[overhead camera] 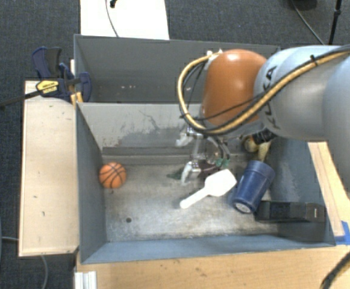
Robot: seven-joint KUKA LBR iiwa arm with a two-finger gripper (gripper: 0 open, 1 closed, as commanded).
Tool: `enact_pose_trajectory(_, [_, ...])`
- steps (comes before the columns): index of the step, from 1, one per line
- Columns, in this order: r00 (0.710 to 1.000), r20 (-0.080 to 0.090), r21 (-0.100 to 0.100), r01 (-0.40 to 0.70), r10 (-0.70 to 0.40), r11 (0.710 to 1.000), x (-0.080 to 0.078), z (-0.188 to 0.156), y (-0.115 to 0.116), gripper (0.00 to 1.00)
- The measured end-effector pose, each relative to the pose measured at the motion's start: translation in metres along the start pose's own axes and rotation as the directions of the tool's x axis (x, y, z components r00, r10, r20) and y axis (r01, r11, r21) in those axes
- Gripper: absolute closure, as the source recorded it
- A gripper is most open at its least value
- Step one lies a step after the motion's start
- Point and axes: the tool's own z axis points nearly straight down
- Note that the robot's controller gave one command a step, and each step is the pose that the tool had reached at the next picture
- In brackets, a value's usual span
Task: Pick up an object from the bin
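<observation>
A metal claw (190,161) hangs low in a scuffed grey metal bin (138,221), just above the handle end of a smooth white plastic scoop (212,188). A blue cup (253,185) lies tipped beside the scoop. Whether the claw is released or clenched cannot be told.

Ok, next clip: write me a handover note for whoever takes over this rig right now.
Gripper: low in the middle of the bin. I cannot tell whether it grips anything.
Things: the white scoop lies flat just beside the gripper. The blue cup is tipped over to the scoop's right, with the black block beyond it. The small orange ball sits alone by the left wall.
Done: nothing lifted clear yet.
Left: grasp one thing and lift it out.
</observation>
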Motion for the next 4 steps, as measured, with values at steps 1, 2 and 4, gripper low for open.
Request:
enact_pose_trajectory(1, [1.0,0.0,0.0,0.0,0.0,1.0,0.0,0.0,0.0,0.0])
enact_pose_trajectory(2, [0.999,0.006,-0.003,-0.036,0.036,0.999,0.002,0.015,-0.014,0.0])
enact_pose_trajectory(4, [0.966,0.002,0.0,-0.257,0.257,0.966,0.021,0.063,-0.066,0.0])
